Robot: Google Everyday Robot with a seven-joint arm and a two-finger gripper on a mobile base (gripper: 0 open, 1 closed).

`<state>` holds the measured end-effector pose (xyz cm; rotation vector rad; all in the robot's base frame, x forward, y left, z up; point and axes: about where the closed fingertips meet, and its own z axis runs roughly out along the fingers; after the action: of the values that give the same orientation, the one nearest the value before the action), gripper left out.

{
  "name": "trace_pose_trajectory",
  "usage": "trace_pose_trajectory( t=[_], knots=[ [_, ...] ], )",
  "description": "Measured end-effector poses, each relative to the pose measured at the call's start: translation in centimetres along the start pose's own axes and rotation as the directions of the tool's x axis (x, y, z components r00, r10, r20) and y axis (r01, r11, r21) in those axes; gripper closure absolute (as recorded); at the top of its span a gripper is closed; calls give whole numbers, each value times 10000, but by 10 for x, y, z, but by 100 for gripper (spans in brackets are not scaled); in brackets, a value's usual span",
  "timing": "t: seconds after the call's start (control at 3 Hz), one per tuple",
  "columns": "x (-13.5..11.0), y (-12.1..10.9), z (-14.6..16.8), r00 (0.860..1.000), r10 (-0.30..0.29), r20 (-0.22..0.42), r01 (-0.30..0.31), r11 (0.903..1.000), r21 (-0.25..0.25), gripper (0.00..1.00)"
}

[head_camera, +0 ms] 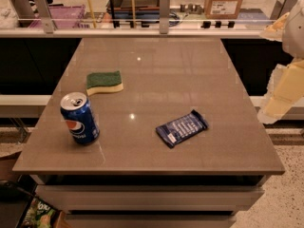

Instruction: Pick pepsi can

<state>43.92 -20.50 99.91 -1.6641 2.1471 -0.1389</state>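
Blue pepsi can (79, 118) stands upright on the brown table (156, 70), well apart from the gripper (279, 96). It's on the opposite side of the tabletop, near the front corner farthest from the tool. Your gripper hangs beyond the table edge nearest it, not over the surface at all. Only a pale cream part of it shows at the border of the view, so you can't tell how far open it is. It has no hold of the can (which sits plainly on the table, nothing touching it).

Between gripper and can: dark-blue snack wrapper (182, 128), lying flat, closer to the tool than the can is. Don't mistake it for the target. The green-and-yellow sponge (104, 81) lies further back than the can, near it but apart, also on the side far from the tool.

Progress, my read: nothing done yet. No contact, no grasp, no lift. All of it is left:
- bring the gripper in over the table, past the wrapper
- line it up on the can body
- close and lift

Watch: the can is close to the table edges away from the tool, so a shove from the gripper's side could likely send it off. I'd judge it tips easily.
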Motion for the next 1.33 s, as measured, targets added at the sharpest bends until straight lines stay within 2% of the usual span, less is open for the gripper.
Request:
trace_pose_trajectory(
  t=[0.33, 0.67, 1.0, 1.33],
  knots=[
    [-12, 4, 5, 9954, 193, 942, -210, 9996, 170, 0],
    [-36, 6, 15, 9676, 376, 2498, -431, 9989, 167, 0],
    [-60, 14, 27, 9202, 436, 3889, -394, 9990, -186, 0],
    [-80, 26, 39, 8703, 552, 4894, -239, 9973, -700, 0]
  ],
)
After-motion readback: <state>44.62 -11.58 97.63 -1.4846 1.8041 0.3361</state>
